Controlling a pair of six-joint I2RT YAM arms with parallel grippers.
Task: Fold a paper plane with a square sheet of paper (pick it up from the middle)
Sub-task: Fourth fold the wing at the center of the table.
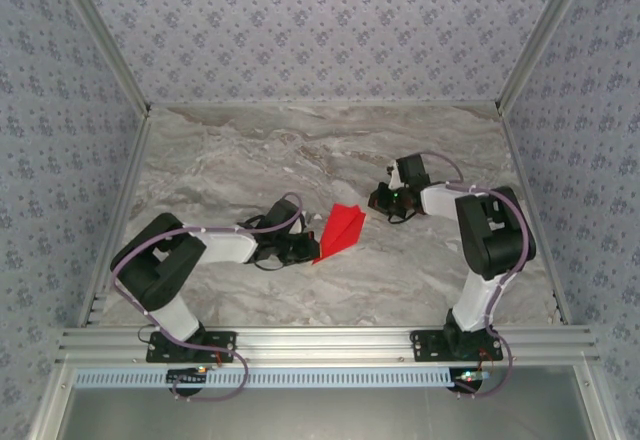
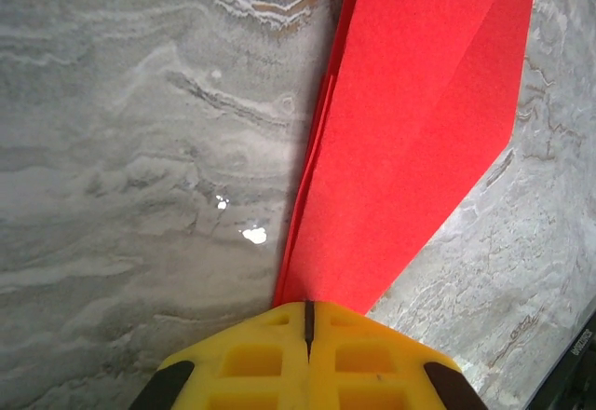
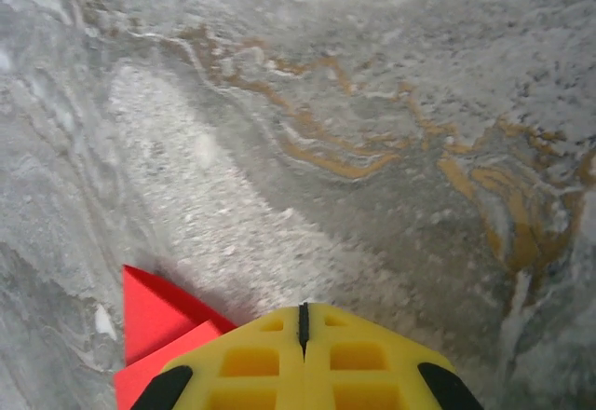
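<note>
When viewed from overhead, found paper plane (image 1: pixel 341 230) near centre of marble table (image 1: pixel 250 150): red, folded, narrow end toward 7 o'clock, wide end toward 1 o'clock. Noted left gripper (image 1: pixel 305 248) at that narrow end, touching it. From left wrist: yellow fingertips (image 2: pixel 251 359) pressed together, apparently pinching plane's point at the seam, red paper fanning out toward 12–1 o'clock. Noted right gripper (image 1: pixel 382 200) just beside wide end, at its 2 o'clock, apart. From right wrist: jaws pressed together, nothing held, red corner at 8 o'clock.
</note>
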